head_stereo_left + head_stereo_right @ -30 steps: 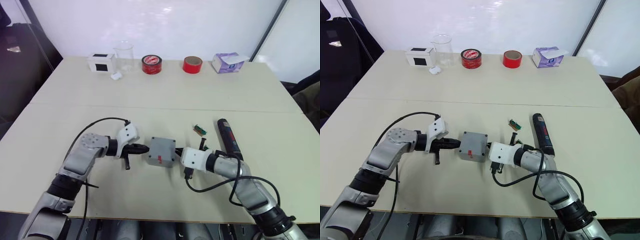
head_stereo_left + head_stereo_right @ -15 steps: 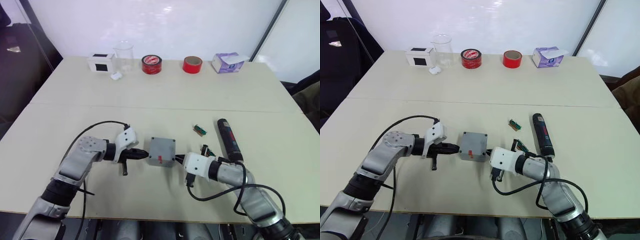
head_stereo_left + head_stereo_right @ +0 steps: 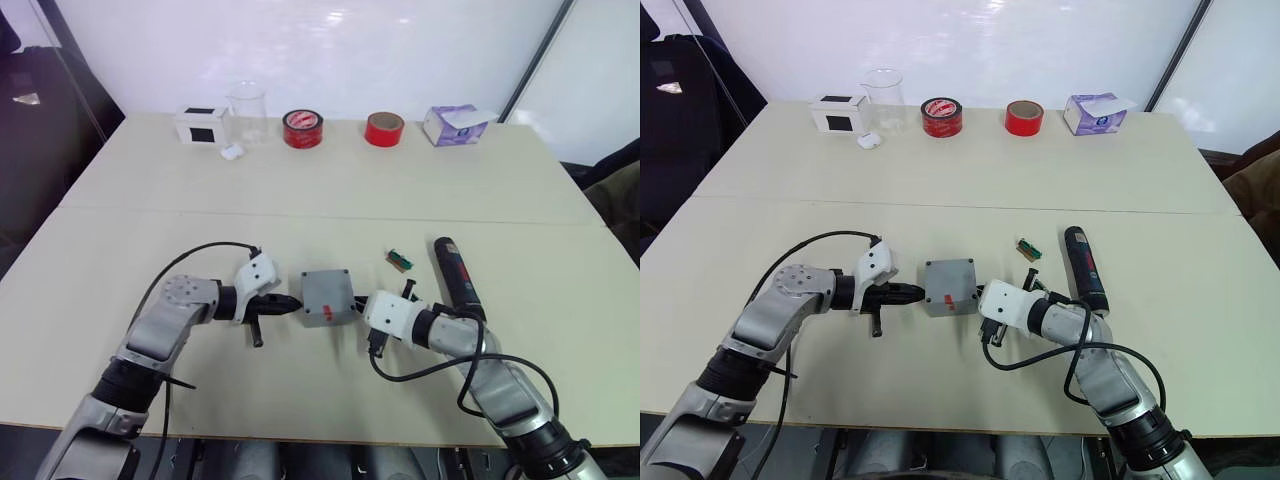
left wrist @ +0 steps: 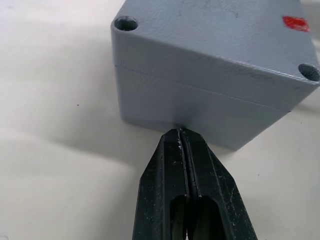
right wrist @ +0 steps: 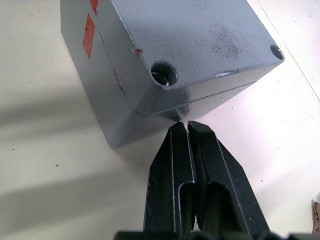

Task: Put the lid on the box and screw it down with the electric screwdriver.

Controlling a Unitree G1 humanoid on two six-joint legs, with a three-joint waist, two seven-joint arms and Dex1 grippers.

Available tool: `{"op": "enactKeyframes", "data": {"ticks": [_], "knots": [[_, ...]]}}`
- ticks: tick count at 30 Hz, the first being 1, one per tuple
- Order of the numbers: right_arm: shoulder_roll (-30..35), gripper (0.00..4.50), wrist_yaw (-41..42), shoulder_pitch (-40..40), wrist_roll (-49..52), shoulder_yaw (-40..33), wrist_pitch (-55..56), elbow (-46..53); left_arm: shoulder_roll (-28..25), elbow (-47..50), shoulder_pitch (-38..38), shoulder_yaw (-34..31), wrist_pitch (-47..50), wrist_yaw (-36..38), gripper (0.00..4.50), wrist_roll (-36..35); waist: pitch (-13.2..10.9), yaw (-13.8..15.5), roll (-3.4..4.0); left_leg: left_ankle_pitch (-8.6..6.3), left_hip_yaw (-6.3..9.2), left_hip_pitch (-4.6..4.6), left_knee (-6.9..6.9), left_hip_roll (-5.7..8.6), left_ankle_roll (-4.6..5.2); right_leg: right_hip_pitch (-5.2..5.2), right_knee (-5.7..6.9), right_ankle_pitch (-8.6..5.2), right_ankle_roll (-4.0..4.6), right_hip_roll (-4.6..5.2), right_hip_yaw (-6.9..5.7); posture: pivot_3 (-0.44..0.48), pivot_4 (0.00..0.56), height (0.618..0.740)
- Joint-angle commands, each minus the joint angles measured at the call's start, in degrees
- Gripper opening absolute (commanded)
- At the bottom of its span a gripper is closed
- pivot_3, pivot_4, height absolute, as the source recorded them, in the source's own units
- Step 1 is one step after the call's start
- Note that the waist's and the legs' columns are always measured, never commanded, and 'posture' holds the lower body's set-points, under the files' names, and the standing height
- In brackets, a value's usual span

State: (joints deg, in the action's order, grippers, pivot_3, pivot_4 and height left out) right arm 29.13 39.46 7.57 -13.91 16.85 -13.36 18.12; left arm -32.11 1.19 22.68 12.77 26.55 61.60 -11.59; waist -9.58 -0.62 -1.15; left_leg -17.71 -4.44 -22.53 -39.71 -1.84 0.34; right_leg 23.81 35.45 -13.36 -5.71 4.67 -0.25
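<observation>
The grey box (image 3: 328, 303) stands on the table's near half with the lid (image 4: 215, 30) resting on top of it; a seam runs between them and a red mark shows on the front side. My left gripper (image 3: 293, 303) is shut, its tips touching the box's left wall (image 4: 200, 107) just below the seam. My right gripper (image 3: 357, 306) is shut too, its tips against the box's right corner (image 5: 165, 112), beside an open screw hole in the lid. The black electric screwdriver (image 3: 455, 272) lies flat to the right of the box, beyond my right forearm.
Small green-brown pieces (image 3: 401, 260) lie between the box and the screwdriver. Along the far edge stand a white box with a black label (image 3: 203, 125), a clear beaker (image 3: 247, 112), two red tape rolls (image 3: 303, 129) and a purple tissue box (image 3: 455, 126).
The box has turned a little and sits squarer to me. My left gripper slid right with it. My right gripper dipped back, then returned to the box's corner.
</observation>
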Motion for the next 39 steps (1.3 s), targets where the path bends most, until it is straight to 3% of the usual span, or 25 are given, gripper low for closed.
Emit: {"op": "enactKeyframes", "data": {"ticks": [1,10,15,18,20,25,29,32,39], "knots": [[-0.75,0.06,0.20,0.95,0.79,1.16,1.69,1.86,1.13,0.50,1.69,0.64,-2.17,-0.20,0.00,0.01,0.00,-0.01,0.00,0.00,0.00,0.00,0.00,0.00,0.00,0.00,0.00,0.00,0.00,0.00,0.00,0.000,0.150,0.740],[1.30,0.06,0.58,-2.24,2.30,-2.80,-1.72,6.77,-0.02,0.59,1.94,-1.12,-3.89,-1.81,0.00,0.94,0.00,0.01,0.00,0.00,0.00,-0.01,0.00,0.00,0.00,0.00,-0.01,0.00,0.00,0.01,0.00,0.000,0.150,0.740],[2.90,0.06,1.86,-6.97,9.85,-12.61,-8.17,16.21,-5.97,6.28,0.30,-8.55,5.06,1.59,0.00,-8.06,-0.01,-0.04,0.00,0.00,-0.03,-0.05,0.12,-0.04,0.00,0.13,0.01,0.00,-0.01,0.01,0.03,0.000,0.150,0.740],[-1.37,0.06,-1.37,-7.76,17.69,-21.24,-19.47,22.64,-8.30,8.50,3.51,-12.59,12.85,4.93,0.00,-16.65,-0.01,0.16,0.00,0.01,-0.01,-0.07,0.13,-0.05,-0.02,0.19,0.07,0.00,-0.01,-0.01,0.02,0.000,0.150,0.740],[-3.74,0.06,-2.87,-7.83,22.55,-26.53,-26.82,25.81,-8.84,10.28,5.48,-12.76,15.02,4.63,0.00,-18.36,0.00,0.32,0.01,0.02,0.05,-0.10,0.12,-0.10,-0.03,0.18,0.08,0.00,-0.01,0.00,0.00,0.000,0.150,0.740],[-7.53,0.06,-7.26,-7.57,30.85,-35.37,-41.09,30.39,-1.23,15.65,9.12,-10.08,13.96,-8.72,0.00,-13.87,0.00,0.82,0.02,0.00,0.00,-0.10,0.13,0.01,-0.01,0.06,-0.12,0.02,-0.01,0.09,0.06,0.000,0.150,0.740],[-7.47,0.06,-5.03,-6.45,40.16,-42.41,-46.15,29.30,4.35,19.87,9.79,-9.19,19.43,-12.63,0.00,-18.40,-0.01,0.89,0.03,0.00,0.00,-0.12,0.13,0.06,0.00,0.07,-0.14,0.02,-0.02,0.00,0.06,0.000,0.150,0.740],[-3.77,0.06,-4.67,-5.92,41.46,-43.65,-46.54,27.44,4.85,21.60,9.57,-10.70,27.06,-11.89,0.00,-25.59,-0.03,0.74,0.06,0.00,0.01,-0.06,0.21,0.04,0.00,0.08,-0.13,0.02,-0.02,-0.03,0.06,0.000,0.150,0.740],[-0.51,0.06,-5.30,-7.07,44.09,-40.97,-44.89,25.66,0.73,24.59,6.74,-12.37,29.39,-11.03,0.00,-30.63,-0.03,-0.15,0.06,0.01,0.04,0.04,0.45,0.05,-0.02,0.12,-0.14,0.01,-0.02,-0.09,0.07,0.000,0.150,0.740]]}}
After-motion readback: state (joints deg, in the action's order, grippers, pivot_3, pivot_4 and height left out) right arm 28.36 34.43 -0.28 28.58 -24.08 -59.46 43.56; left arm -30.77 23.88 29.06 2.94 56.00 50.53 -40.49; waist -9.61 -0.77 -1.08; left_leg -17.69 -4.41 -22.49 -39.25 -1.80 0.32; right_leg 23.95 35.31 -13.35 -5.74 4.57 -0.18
